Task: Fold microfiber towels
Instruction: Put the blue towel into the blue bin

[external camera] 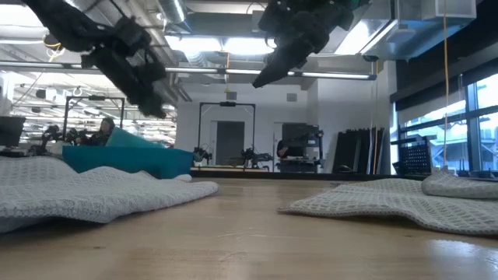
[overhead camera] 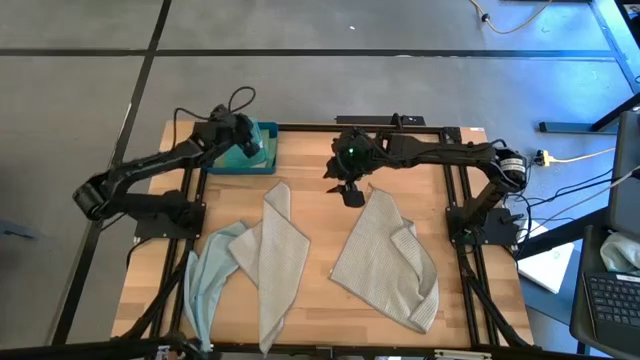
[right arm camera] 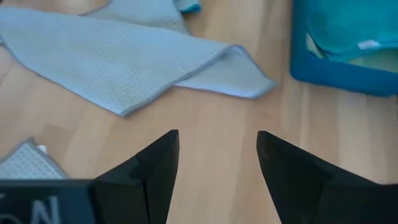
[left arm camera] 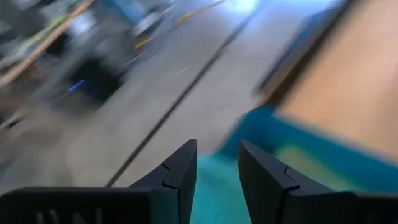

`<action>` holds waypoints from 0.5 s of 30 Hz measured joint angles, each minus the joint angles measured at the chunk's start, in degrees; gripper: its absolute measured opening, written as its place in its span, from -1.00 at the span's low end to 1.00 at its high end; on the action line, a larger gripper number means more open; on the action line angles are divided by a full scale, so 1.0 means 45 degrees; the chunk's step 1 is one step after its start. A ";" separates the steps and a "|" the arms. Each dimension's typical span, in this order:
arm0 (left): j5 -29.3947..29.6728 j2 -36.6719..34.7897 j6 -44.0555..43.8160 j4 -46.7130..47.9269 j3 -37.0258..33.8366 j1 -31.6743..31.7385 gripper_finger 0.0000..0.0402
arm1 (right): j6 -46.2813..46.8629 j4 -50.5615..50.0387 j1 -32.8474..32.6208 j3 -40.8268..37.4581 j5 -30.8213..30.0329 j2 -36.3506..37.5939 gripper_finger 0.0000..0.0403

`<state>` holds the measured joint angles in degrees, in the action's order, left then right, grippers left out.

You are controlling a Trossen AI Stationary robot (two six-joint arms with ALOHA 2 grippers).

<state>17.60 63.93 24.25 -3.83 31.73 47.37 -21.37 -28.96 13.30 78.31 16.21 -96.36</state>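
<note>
While my left claw (overhead camera: 262,146) hangs over the blue tray (overhead camera: 243,160) at the upper left of the counter (overhead camera: 320,295), its fingers (left arm camera: 180,177) stand a little apart with nothing between them. A teal towel (overhead camera: 245,152) lies inside that tray, showing below my fingertips in the left wrist view. My right claw (overhead camera: 351,192) hovers over bare wood near the upper middle of the overhead frame, fingers (right arm camera: 158,165) spread wide and empty.

Three more towels lie loose on the counter. A grey one (overhead camera: 275,262) runs as a long crumpled strip from just below the tray toward the bottom edge, left of centre. A pale blue one (overhead camera: 212,275) sits beside it at the lower left, touching it and partly tucked under. Another grey towel (overhead camera: 385,262) sprawls over the right half, its top corner close beside my right claw.

From the right wrist, the left grey towel's pointed corner (right arm camera: 249,78) reaches almost to the tray wall (right arm camera: 339,74), with a strip of bare wood between. Black frame rails (overhead camera: 452,205) run along both sides of the counter, and cables (overhead camera: 575,158) trail off on the floor at right.
</note>
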 joint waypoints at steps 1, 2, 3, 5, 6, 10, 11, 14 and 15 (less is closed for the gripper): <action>0.0648 0.0310 -0.0115 -0.0030 0.0000 0.0082 -0.46 | 0.0000 0.0178 -0.0109 -0.0145 0.0003 0.0000 0.08; 0.1012 0.0610 -0.0294 0.0042 0.0000 0.0229 -0.46 | 0.0014 0.0296 -0.0220 -0.0286 0.0000 -0.0010 0.08; 0.1155 0.0925 -0.0444 0.0122 0.0000 0.0395 -0.46 | 0.0030 0.0470 -0.0325 -0.0433 0.0000 -0.0010 0.08; 0.1206 0.1620 -0.0914 0.0240 0.0000 0.0754 -0.46 | 0.0091 0.0972 -0.0524 -0.0813 0.0005 -0.0005 0.08; 0.1259 0.1995 -0.0981 0.0365 -0.0003 0.0919 -0.46 | 0.0239 0.1148 -0.0603 -0.0997 0.0000 -0.0005 0.08; 0.2197 0.3372 -0.0921 -0.0096 -0.0010 0.1546 -0.46 | 0.0603 0.1319 -0.0789 -0.1401 -0.0002 -0.0012 0.08; 0.2188 0.3702 -0.0924 -0.0217 -0.0010 0.1753 -0.46 | 0.0638 0.1363 -0.0820 -0.1509 -0.0002 -0.0005 0.08; 0.1842 0.4360 -0.0952 -0.0468 0.0032 0.2053 -0.46 | 0.0719 0.1373 -0.0849 -0.1702 -0.0010 -0.0019 0.08; 0.1864 0.4400 -0.0967 -0.0468 0.0077 0.1972 -0.46 | 0.0714 0.1434 -0.0849 -0.1724 -0.0005 -0.0015 0.08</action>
<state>25.99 83.73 19.90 -5.93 32.07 56.25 -18.15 -22.50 9.47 70.55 16.18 -96.42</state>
